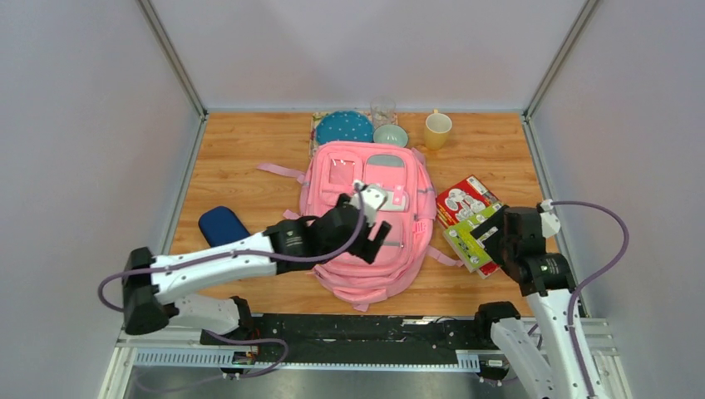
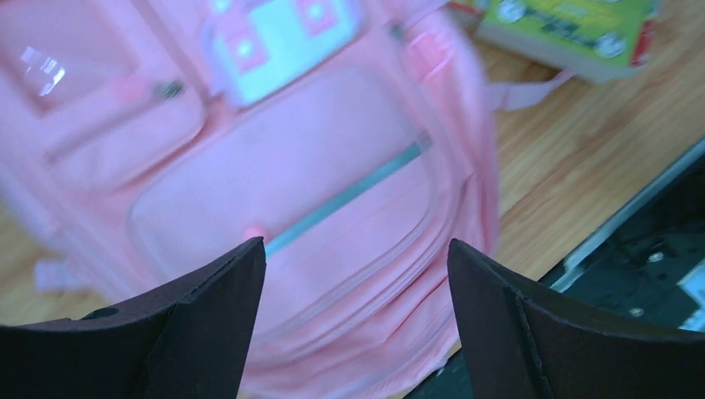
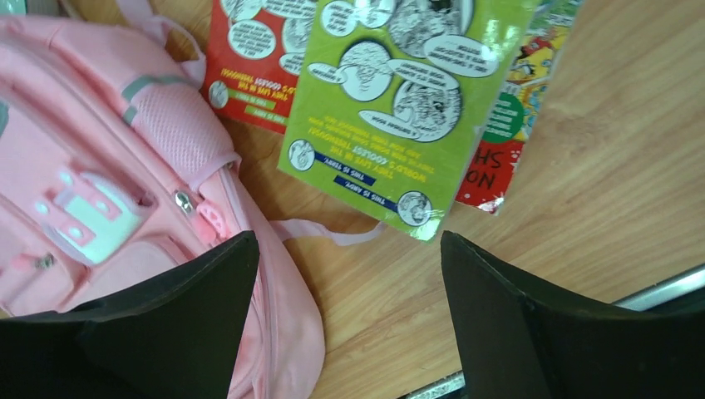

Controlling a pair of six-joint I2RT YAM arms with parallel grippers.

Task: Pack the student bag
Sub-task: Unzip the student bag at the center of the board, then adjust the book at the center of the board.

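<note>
The pink student bag (image 1: 366,170) lies flat on the wooden table, front pockets up. My left gripper (image 1: 376,239) hovers over its lower front pocket. In the left wrist view the gripper (image 2: 356,245) is open, with only pink fabric (image 2: 316,191) and a grey zip line below the gap. My right gripper (image 1: 497,237) is above the table by the bag's right side. In the right wrist view it (image 3: 349,237) is open over bare wood, the bag's edge (image 3: 100,166) on its left. A green comic book (image 3: 399,108) lies on a red one (image 3: 249,66) just ahead.
A navy-blue zip pouch (image 1: 223,224) lies left of the bag. Behind the bag stand a blue dotted plate (image 1: 343,127), a pale bowl (image 1: 390,134), a clear glass (image 1: 382,112) and a yellow mug (image 1: 436,130). The black base rail (image 1: 357,332) runs along the near edge.
</note>
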